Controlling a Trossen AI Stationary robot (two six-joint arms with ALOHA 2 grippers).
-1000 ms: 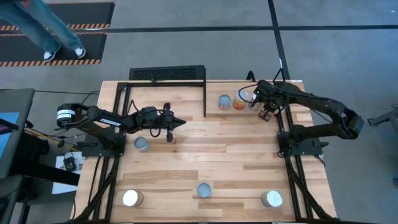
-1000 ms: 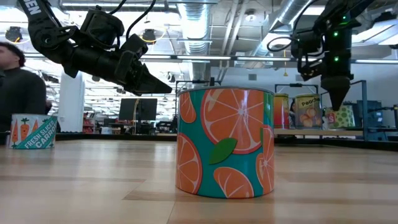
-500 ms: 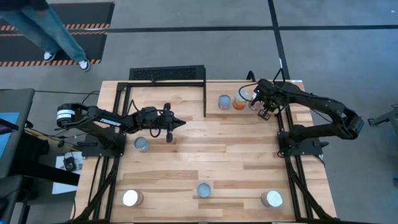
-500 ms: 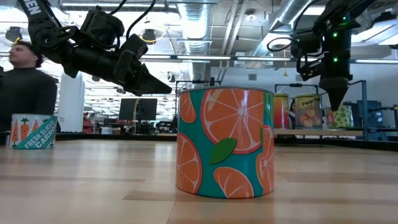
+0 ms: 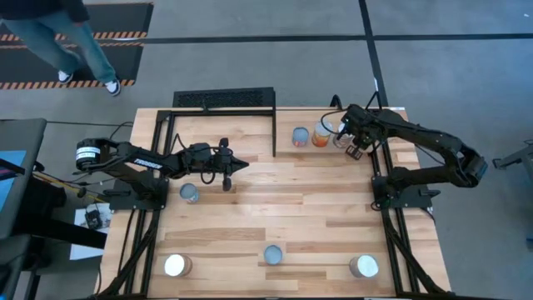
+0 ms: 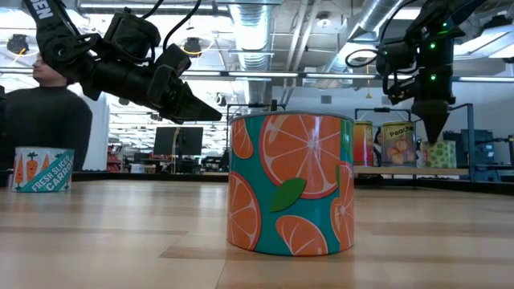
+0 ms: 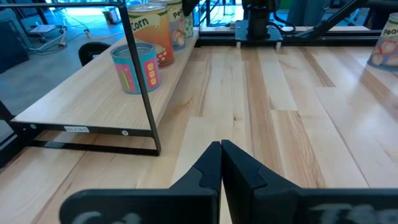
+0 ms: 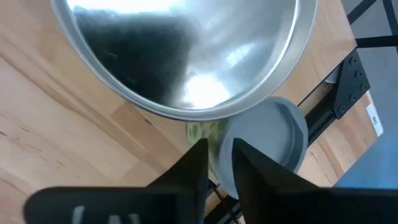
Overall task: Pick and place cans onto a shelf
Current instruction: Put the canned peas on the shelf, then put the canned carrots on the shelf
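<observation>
Above the third can (image 5: 340,138) on the shelf (image 5: 283,125), the right claw (image 5: 354,150) hangs with fingers slightly apart and empty, beside two shelved cans (image 5: 301,137), while four cans (image 5: 273,254) stand on the table (image 5: 275,208) near the shut left claw (image 5: 241,165).

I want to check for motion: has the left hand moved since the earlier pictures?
No. In the high view the left hand points at the same spot on the table boards, just above the can near it; its fingers are shut.
</observation>
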